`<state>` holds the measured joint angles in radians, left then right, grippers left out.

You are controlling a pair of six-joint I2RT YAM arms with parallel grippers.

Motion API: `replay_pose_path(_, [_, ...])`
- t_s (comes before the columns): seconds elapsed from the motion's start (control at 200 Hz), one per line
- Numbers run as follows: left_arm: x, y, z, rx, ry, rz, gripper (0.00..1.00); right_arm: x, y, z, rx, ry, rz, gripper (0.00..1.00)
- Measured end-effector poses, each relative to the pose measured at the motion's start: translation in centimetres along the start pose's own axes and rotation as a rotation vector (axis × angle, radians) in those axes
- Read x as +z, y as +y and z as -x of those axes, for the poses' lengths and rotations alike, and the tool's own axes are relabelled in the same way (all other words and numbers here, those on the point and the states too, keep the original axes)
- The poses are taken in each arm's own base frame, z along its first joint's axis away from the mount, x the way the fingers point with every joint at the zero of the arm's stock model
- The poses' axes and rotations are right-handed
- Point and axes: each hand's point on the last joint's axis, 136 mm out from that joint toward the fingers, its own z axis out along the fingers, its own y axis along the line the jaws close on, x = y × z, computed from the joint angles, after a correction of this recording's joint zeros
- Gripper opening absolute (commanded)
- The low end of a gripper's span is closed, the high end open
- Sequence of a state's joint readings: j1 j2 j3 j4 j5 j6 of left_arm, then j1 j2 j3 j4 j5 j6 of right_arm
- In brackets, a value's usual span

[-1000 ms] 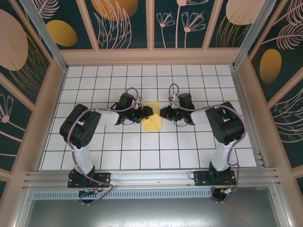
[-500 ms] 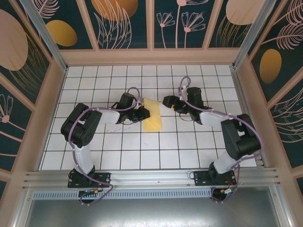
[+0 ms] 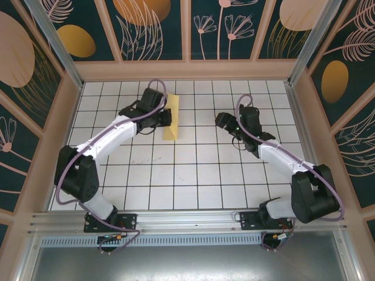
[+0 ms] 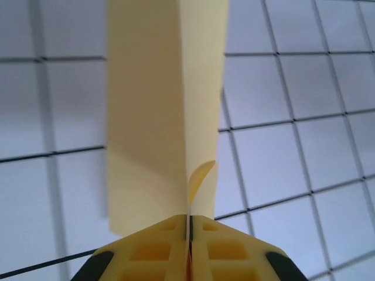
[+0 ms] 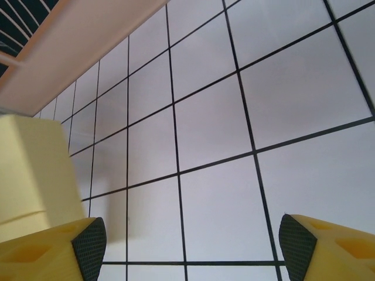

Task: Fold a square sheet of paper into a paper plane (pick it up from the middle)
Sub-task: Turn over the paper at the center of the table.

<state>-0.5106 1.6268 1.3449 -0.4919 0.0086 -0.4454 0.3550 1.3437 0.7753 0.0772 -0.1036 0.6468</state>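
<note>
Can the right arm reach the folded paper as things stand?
Probably yes: the right hand is open, bare tiles lie between it and the folded paper, and the left hand clamps it from the opposite side.

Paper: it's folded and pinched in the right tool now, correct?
Not quite. The folded paper is pinched in the left tool, whose jaws are shut on its edge, as the left wrist view shows. The right tool is open with nothing between its jaws.
</note>
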Motion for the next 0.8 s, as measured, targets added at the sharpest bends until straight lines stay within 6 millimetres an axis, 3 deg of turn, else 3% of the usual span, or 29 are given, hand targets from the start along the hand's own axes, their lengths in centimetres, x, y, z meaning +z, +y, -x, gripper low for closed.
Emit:
replay_pose_path(0.115, [-1.7, 2.5, 1.2, 0.059, -0.035, 0.194, 0.11, -0.2, -0.5, -0.4, -0.008, 0.004, -0.013, 0.85])
replay_pose_path(0.215, [-1.7, 4.3, 0.9, 0.107, -0.027, 0.349, 0.10, -0.2, -1.1, -1.0, -0.013, 0.020, -0.026, 0.89])
replay_pose_path(0.315, [0.0, 5.7, -0.1, 0.164, 0.004, 0.492, 0.10, -0.7, -1.5, -1.5, -0.015, 0.027, -0.038, 0.90])
replay_pose_path(0.535, [5.5, 7.5, -4.8, 0.288, 0.121, 0.699, 0.09, -2.2, -2.0, -0.6, -0.016, -0.019, -0.079, 0.91])
replay_pose_path(0.681, [7.6, 7.4, -7.2, 0.345, 0.144, 0.771, 0.10, -2.6, -2.9, -0.9, -0.013, -0.022, -0.117, 0.91])
replay_pose_path(0.801, [8.2, 6.0, -8.4, 0.368, 0.142, 0.761, 0.12, -2.7, -3.8, -1.2, -0.007, -0.013, -0.151, 0.91])
